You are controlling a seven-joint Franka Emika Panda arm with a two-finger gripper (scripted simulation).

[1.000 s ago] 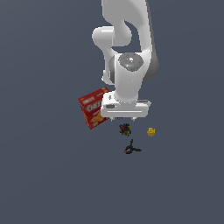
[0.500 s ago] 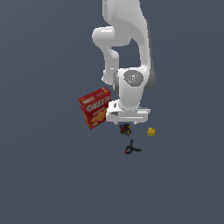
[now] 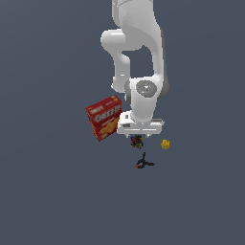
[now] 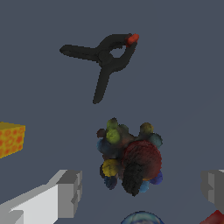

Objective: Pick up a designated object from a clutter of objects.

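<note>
My pincer (image 4: pixel 140 192) stands spread wide: one pale finger (image 4: pixel 65 194) shows at lower left of the wrist frame, the other (image 4: pixel 214 186) at the lower right edge, nothing clamped between them. The tiny dark lumpy object speckled with red, green and yellow (image 4: pixel 129 159) sits below the gap between the fingers, touching neither as far as I can see. In the exterior view it lies on the grey counter (image 3: pixel 57 201) directly under my pincer (image 3: pixel 139 135), near frame centre.

Progress, as I judge it: alignment done, approach still under way, fingers above the lump. Left to do: finish the descent, squeeze, lift. Nothing is raised yet.

Surroundings:
- Black three-pronged clamp with a red tip (image 4: pixel 103 57), upper middle of the wrist frame, apart from the lump.
- Small yellow block (image 4: pixel 9 139) at the left edge, well apart.
- Red Cheez-It cracker box (image 3: pixel 104 117), standing tilted left of my wrist in the exterior view.
- A rounded bluish-grey thing (image 4: pixel 142 218) peeks in at the bottom edge, just beside the lump; too cropped to identify.

The box and that rounded thing are the nearest crowding; neither finger's path looks blocked.
</note>
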